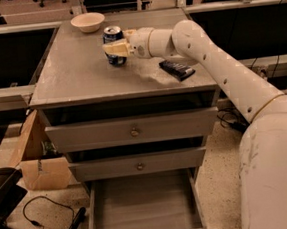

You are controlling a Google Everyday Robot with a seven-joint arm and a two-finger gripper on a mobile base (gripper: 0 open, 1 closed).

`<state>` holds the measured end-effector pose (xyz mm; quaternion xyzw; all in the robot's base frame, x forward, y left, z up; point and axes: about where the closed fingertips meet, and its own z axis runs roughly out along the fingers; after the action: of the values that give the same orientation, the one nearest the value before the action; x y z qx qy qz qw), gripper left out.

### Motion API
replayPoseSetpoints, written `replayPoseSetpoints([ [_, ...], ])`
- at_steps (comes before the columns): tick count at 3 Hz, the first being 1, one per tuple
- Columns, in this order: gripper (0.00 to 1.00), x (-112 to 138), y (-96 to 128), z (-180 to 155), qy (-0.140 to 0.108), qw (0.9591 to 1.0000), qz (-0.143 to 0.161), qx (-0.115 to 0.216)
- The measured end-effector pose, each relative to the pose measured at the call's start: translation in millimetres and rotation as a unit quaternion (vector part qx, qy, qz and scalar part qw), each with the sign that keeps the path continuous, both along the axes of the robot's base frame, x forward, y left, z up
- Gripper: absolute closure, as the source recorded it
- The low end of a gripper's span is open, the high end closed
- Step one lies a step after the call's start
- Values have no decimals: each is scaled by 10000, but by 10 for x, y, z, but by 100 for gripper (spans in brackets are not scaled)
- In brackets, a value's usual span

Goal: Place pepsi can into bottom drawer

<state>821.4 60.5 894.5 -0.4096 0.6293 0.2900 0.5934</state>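
The pepsi can, dark blue with a silver top, stands upright on the grey cabinet top near the back middle. My gripper reaches in from the right and its fingers close around the can's sides. The can still rests on the top. The bottom drawer is pulled out wide open at floor level, with a plain flat floor and nothing in it.
A cream bowl sits at the back of the cabinet top. A flat dark snack packet lies at the right, under my arm. Two upper drawers with brass knobs are shut. A cardboard box and cables lie on the floor at left.
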Motion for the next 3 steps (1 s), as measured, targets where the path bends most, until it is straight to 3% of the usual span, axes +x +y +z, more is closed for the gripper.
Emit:
replayPoseSetpoints([
  [1, 100, -147, 21, 169, -133, 9997, -33, -220],
  [2, 100, -623, 100, 509, -428, 9973, 9, -599],
  [3, 100, -1150, -48, 615, -530, 9949, -90, -853],
])
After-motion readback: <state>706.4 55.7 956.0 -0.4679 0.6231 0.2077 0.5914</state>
